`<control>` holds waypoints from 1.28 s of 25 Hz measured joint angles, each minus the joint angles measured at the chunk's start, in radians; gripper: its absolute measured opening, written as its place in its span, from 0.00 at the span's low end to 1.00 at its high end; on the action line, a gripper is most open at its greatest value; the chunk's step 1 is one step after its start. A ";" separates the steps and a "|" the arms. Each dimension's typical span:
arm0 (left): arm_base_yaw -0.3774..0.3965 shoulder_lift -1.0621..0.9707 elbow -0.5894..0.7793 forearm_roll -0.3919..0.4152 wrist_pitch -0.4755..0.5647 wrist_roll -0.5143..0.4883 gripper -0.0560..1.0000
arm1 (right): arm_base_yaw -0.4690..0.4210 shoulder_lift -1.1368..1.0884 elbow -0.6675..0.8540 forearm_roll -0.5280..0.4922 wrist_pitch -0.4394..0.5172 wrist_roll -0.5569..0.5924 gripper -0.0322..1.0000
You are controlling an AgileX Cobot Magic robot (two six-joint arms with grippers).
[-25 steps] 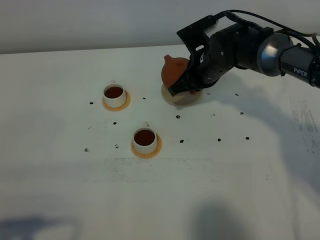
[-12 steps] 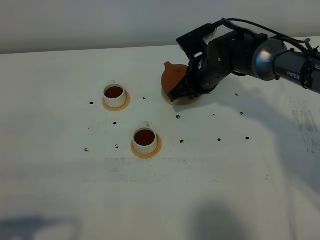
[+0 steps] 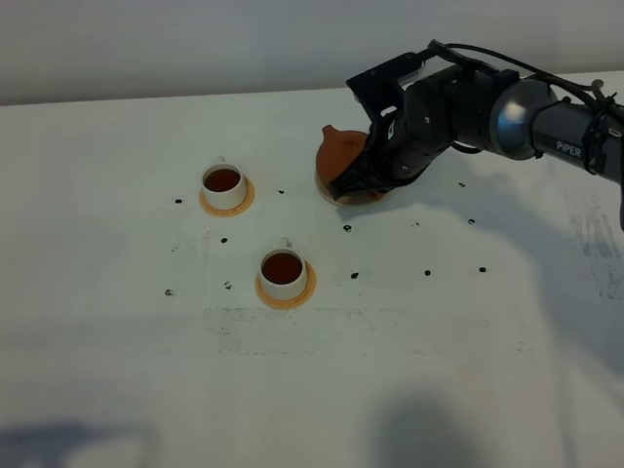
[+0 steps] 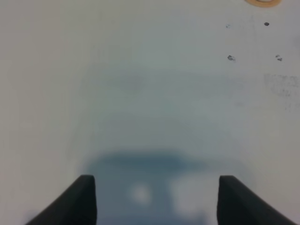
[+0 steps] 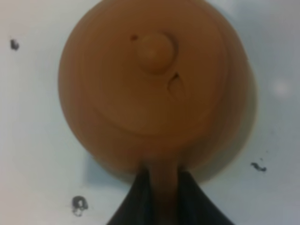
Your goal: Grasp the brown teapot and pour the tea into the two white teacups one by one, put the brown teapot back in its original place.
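The brown teapot [image 3: 337, 153] [image 5: 150, 84] stands upright at the back centre of the table, over the cream saucer, of which only a sliver of rim [image 3: 329, 196] shows. My right gripper [image 3: 355, 179] [image 5: 159, 201] is shut on the teapot's handle [image 5: 161, 185]. The two white teacups [image 3: 223, 185] [image 3: 283, 272] sit on orange-tan coasters to the left and front left, both holding dark tea [image 3: 223, 179]. My left gripper [image 4: 157, 199] hangs open over bare table and does not appear in the exterior view.
The white table [image 3: 409, 370] carries several small dark marks, such as one in front of the teapot [image 3: 347, 228]. An edge of an orange coaster [image 4: 262, 2] peeks into the left wrist view. The right arm [image 3: 526, 112] reaches in from the back right.
The right gripper has lowered the teapot, bringing it down from a tilted, raised pose to upright over the saucer. The cups have not moved.
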 joint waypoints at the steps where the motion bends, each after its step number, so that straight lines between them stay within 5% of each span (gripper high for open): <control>1: 0.000 0.000 0.000 0.000 0.000 0.000 0.57 | -0.003 0.000 0.000 -0.004 0.001 0.004 0.14; 6: 0.000 0.000 0.000 0.000 0.000 0.000 0.57 | -0.010 0.000 0.000 -0.007 0.012 0.020 0.18; 17: 0.000 0.000 0.000 0.000 0.000 0.000 0.57 | -0.010 -0.020 0.000 -0.009 0.023 0.027 0.54; 24: 0.000 0.000 0.000 0.000 0.000 0.000 0.57 | -0.011 -0.196 0.048 -0.012 0.037 0.027 0.53; 32: 0.000 0.000 0.000 0.000 0.000 0.006 0.57 | -0.054 -0.506 0.349 -0.019 -0.026 0.036 0.49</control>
